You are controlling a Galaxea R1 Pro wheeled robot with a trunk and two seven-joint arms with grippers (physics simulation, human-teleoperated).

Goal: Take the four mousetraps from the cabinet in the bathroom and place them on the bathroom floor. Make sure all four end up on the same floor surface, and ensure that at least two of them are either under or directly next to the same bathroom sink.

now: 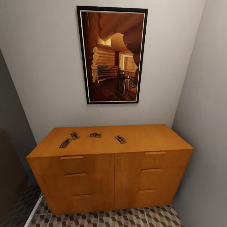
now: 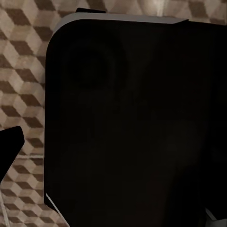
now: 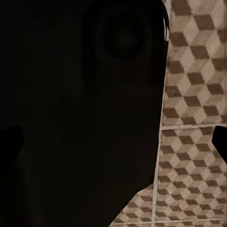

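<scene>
Your left pincer (image 2: 9,146) shows in its wrist view only as one dark fingertip at the picture's edge, so you cannot tell how far it is open, and nothing is seen in its grip. In the head view you face the cabinet (image 1: 113,176), a low orange-brown piece with flat drawer fronts and slim bar handles, pushed into a narrow alcove with pale walls behind it and on your right. All four mousetraps lie flat on its top, towards the back: the leftmost mousetrap (image 1: 65,143) near the left end, the second mousetrap (image 1: 74,135) just beside it, the third mousetrap (image 1: 95,135) near the middle, and the fourth mousetrap (image 1: 120,139) a little apart on the right. A framed picture (image 1: 112,55) of a log interior hangs on the wall above. The bathroom floor (image 1: 132,218), tiled with brown, beige and white cubes, runs in front of the cabinet, and a white strip (image 1: 33,211) edges a darker area at your lower left. In the left wrist view a large black rounded robot body (image 2: 137,127) stands between the camera and the same tiles. In the right wrist view, another black mass (image 3: 80,109) covers most of the tiles, and the right pincer (image 3: 118,142) shows a dark fingertip at each side edge, well apart, so it stands wide and holds nothing.
</scene>
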